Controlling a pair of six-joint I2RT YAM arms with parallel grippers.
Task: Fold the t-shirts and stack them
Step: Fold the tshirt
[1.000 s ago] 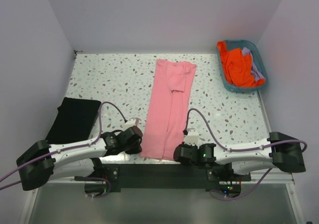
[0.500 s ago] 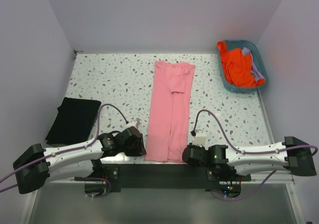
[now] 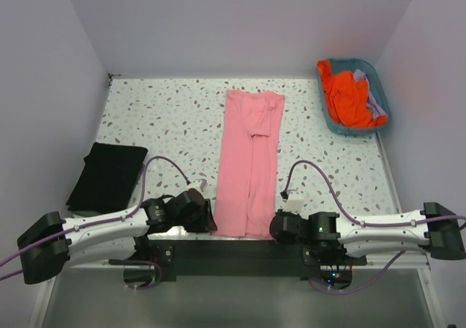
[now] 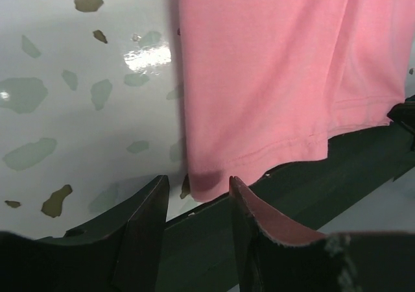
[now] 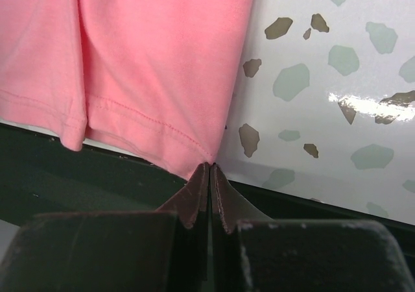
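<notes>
The salmon-pink t-shirt (image 3: 247, 160) lies down the middle of the speckled surface (image 3: 160, 109) as a long narrow strip, sleeves already turned in, collar end far and stitched hem near, the hem just overlapping the dark mounting plate (image 3: 233, 259) at the near edge. We judge it light, limp and thin: it will sag and crease wherever it is unsupported, it will drag on the surface and not slide as a rigid sheet, and its layers may separate if only the top ply is caught. The firmest holds are therefore the two near hem corners, where the seam stiffens the cloth and both plies meet. The right end effector (image 5: 209, 172) has its fingers pressed together at the near right corner, the hem drawn to a point at their tips, so we read it as pinching that corner. The left end effector (image 4: 198, 198) stands with its fingers apart, straddling the near left corner without gripping it. Lifting both corners evenly and carrying them toward the collar should halve the strip. A folded black t-shirt (image 3: 105, 175) rests at the left of the surface, well apart. The bright orange t-shirt (image 3: 349, 98) and pale lavender t-shirt (image 3: 360, 75) sit crumpled in the teal basket (image 3: 348, 61) at the far right.
</notes>
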